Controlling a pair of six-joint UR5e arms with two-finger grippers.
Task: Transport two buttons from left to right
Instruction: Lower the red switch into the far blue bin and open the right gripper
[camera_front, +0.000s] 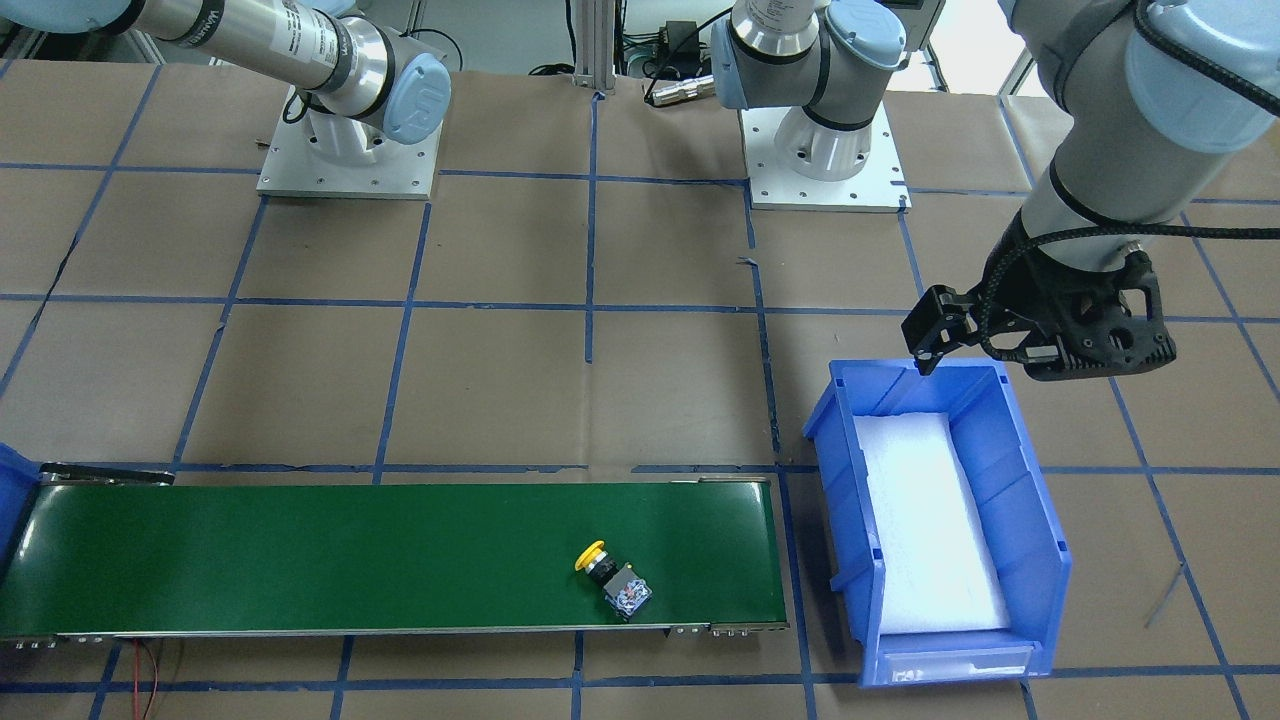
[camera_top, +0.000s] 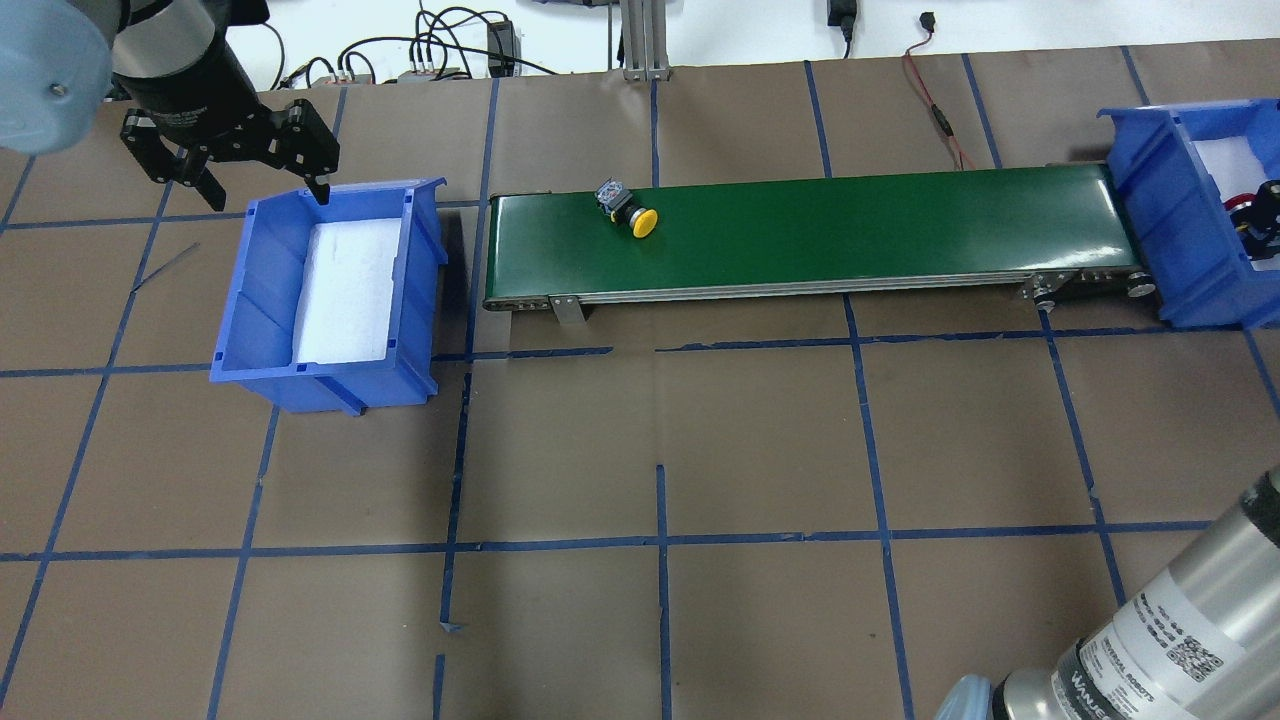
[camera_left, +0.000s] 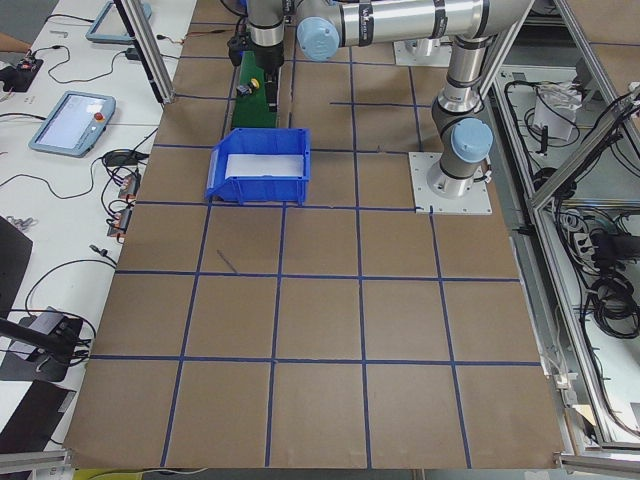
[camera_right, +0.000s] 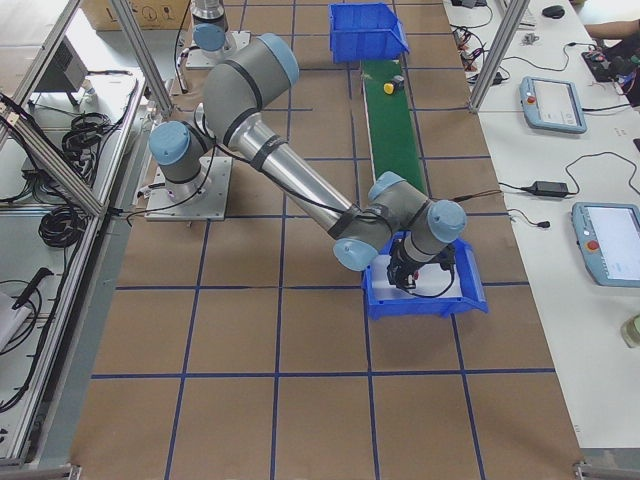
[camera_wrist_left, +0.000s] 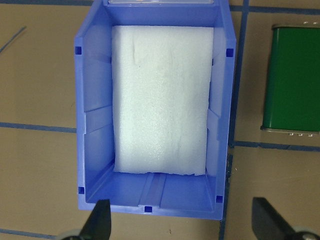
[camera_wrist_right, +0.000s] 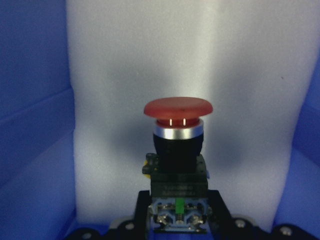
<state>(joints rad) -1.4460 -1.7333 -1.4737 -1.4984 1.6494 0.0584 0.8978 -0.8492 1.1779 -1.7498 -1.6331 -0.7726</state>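
Note:
The yellow-capped button (camera_top: 632, 210) lies on its side on the green conveyor belt (camera_top: 880, 220), near the belt's left end; it also shows in the front view (camera_front: 613, 579). The red mushroom-capped button (camera_wrist_right: 178, 145) lies on its side between my right gripper's (camera_wrist_right: 179, 222) fingers, inside the right blue bin (camera_top: 1150, 190) over white foam. My right gripper (camera_top: 1268, 215) is shut on its grey-black base. My left gripper (camera_top: 268, 188) hovers open and empty above the back rim of the left blue bin (camera_top: 420, 260), which holds only white foam (camera_wrist_left: 160, 100).
The belt (camera_front: 300, 560) runs between the two bins. The left bin (camera_front: 1030, 500) stands just off the belt's left end. The brown table has blue tape lines. Red wires (camera_top: 935, 110) lie behind the belt.

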